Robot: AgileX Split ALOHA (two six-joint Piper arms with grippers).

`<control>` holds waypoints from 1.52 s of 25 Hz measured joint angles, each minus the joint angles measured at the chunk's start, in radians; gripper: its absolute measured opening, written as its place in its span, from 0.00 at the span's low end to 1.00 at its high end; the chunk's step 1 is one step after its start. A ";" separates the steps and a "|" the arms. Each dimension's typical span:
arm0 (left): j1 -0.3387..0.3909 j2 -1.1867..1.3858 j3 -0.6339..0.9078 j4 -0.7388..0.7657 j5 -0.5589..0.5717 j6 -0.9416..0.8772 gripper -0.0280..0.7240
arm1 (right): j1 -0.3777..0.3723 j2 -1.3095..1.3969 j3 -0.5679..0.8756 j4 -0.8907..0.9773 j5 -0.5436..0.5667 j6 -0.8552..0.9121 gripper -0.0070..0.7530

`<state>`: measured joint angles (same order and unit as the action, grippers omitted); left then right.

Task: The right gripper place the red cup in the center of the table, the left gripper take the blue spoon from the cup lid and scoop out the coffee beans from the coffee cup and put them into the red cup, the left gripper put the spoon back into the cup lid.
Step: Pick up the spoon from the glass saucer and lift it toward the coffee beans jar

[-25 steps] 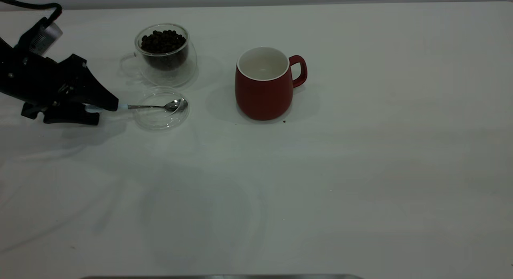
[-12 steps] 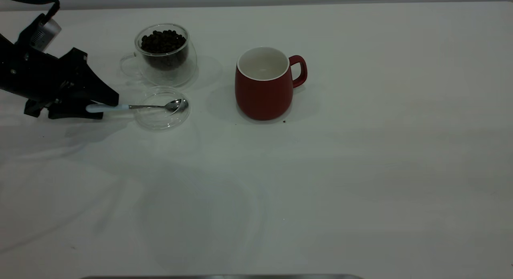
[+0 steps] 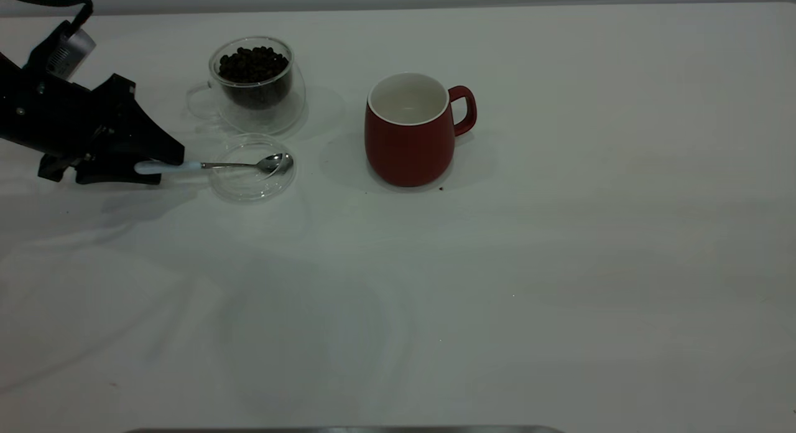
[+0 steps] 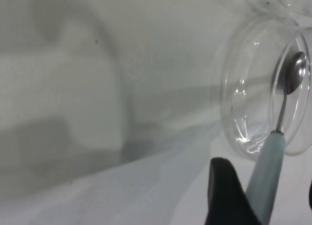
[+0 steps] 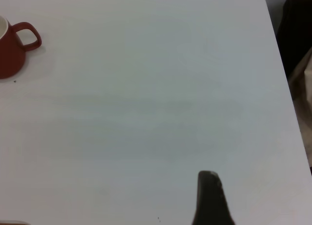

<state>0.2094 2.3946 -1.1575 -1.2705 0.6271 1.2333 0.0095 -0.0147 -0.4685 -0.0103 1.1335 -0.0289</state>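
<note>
The table [image 3: 559, 265] is a wide white surface, and places below are given from the red cup [image 3: 409, 131]. That cup stands upright near the table's middle, handle turned away from the other ware, white inside apparently empty; it seems placed there as the target for the beans. A dark speck lies on the table just beside its base. To its left, well apart and a little farther back, stands the coffee cup [image 3: 258, 88], a clear glass cup filled nearly to the rim with beans [image 3: 252, 63]. Just in front of that cup, also left of the red cup, lies the lid [image 3: 250, 168], rim up, serving as a rest for the spoon [image 3: 211, 165]: the metal bowl sits inside the lid and the pale handle juts over its rim, away from the red cup, which leaves it free to be grasped. Farthest left, the left gripper [image 3: 146, 167] is low over the table with its jaws on either side of the handle's end; whether they have clamped it I cannot tell. The right gripper [image 5: 210, 198] shows only one finger in its wrist view, well away from the red cup, its state unclear.
</note>
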 joint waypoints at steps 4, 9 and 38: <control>0.000 0.000 0.000 0.000 0.002 -0.001 0.59 | 0.000 0.000 0.000 0.000 0.000 0.000 0.71; 0.000 0.000 0.000 0.000 0.005 -0.001 0.44 | 0.000 0.000 0.000 0.000 0.000 0.000 0.71; 0.000 -0.047 0.000 -0.001 0.055 -0.074 0.30 | 0.000 0.000 0.000 0.000 0.000 0.001 0.71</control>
<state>0.2094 2.3479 -1.1575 -1.2718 0.6824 1.1595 0.0095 -0.0147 -0.4685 -0.0103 1.1335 -0.0281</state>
